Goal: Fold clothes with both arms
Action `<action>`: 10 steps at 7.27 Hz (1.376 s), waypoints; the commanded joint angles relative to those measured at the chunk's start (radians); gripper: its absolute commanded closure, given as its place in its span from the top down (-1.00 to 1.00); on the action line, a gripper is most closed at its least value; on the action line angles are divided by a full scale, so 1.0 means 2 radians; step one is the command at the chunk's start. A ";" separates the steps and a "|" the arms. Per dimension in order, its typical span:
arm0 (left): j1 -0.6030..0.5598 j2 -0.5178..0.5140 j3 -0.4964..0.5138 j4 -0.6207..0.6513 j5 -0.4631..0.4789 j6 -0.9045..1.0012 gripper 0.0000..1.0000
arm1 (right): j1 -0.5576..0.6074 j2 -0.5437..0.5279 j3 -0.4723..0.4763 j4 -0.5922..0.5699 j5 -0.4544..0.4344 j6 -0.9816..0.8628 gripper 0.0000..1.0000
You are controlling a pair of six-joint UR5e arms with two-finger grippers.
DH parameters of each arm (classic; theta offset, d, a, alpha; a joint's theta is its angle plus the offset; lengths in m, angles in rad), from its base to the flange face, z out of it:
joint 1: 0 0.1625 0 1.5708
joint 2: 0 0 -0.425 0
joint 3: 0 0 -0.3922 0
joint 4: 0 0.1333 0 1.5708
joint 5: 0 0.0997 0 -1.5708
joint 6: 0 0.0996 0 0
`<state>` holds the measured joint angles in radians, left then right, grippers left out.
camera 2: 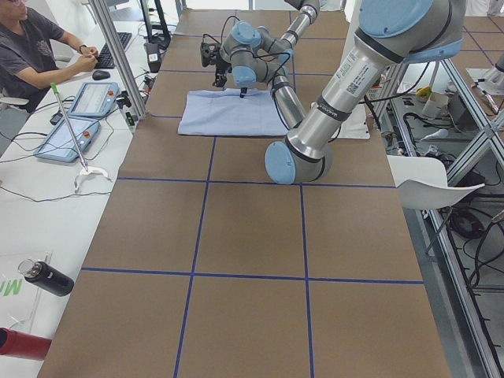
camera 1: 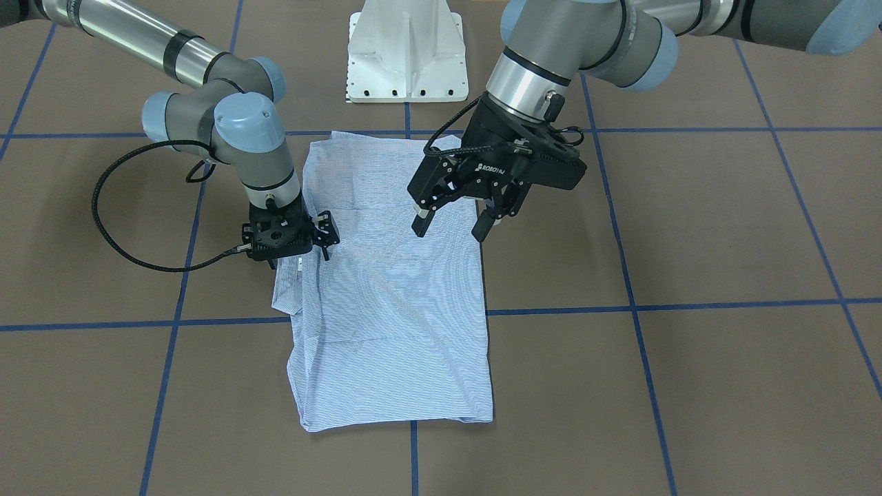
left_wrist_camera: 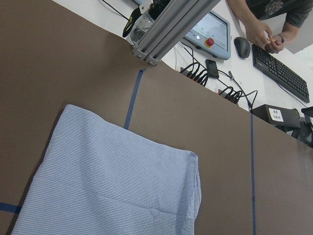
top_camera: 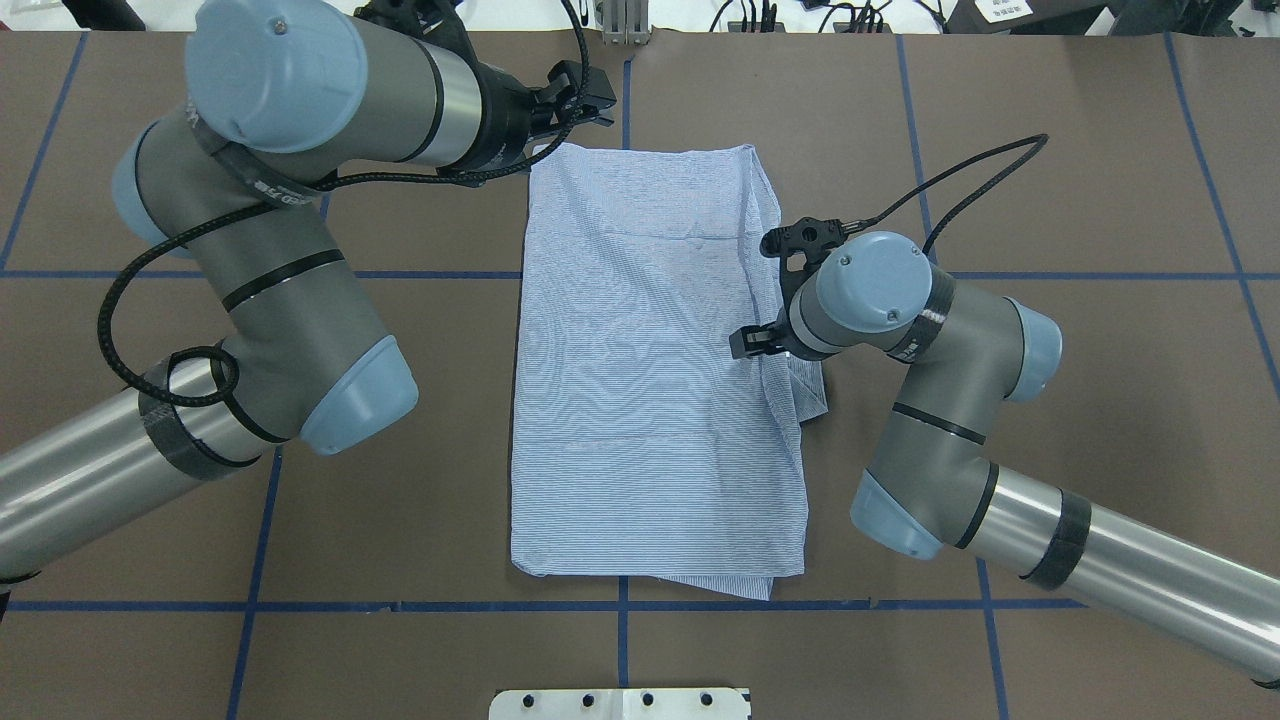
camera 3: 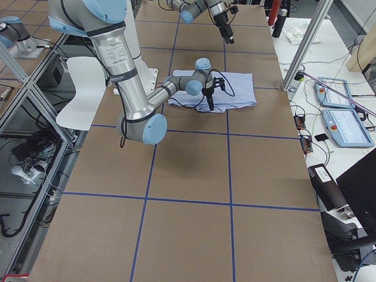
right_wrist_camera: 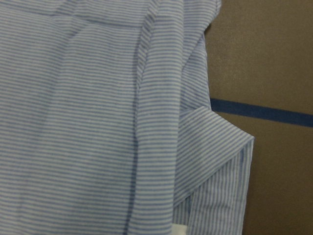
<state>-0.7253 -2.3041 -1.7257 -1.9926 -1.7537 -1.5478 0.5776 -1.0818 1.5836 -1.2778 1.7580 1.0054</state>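
The striped light blue shirt (camera 1: pixel 393 310) lies folded into a long rectangle on the brown table, also seen in the overhead view (top_camera: pixel 650 380) and both side views (camera 2: pixel 228 114) (camera 3: pixel 235 88). My left gripper (camera 1: pixel 452 226) hangs open well above the shirt's end nearest the operators' desk, holding nothing; its wrist view looks down on that end (left_wrist_camera: pixel 107 181). My right gripper (camera 1: pixel 306 248) points straight down at the shirt's long edge on my right (top_camera: pixel 775 335), where folded layers bunch. Its jaws look parted, and no cloth is lifted. Its wrist view shows flat layered folds (right_wrist_camera: pixel 73 122).
The white pedestal base (camera 1: pixel 406 55) stands at the robot's side of the table. Blue tape lines grid the tabletop. A seated person (camera 2: pixel 31 47) works at a desk with control tablets (camera 2: pixel 94 98) beyond the far edge. An aluminium post (left_wrist_camera: pixel 171 24) rises at that edge.
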 commanded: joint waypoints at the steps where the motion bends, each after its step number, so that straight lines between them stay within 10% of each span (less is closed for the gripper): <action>1: 0.001 -0.001 0.000 0.000 -0.004 -0.001 1.00 | 0.006 -0.010 0.003 0.000 0.001 -0.003 1.00; 10: 0.008 0.000 -0.003 0.000 -0.005 -0.006 1.00 | 0.029 -0.019 0.008 -0.024 0.004 -0.048 1.00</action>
<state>-0.7110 -2.3052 -1.7325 -1.9926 -1.7639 -1.5588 0.6343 -1.1175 1.6005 -1.3240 1.7657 0.9118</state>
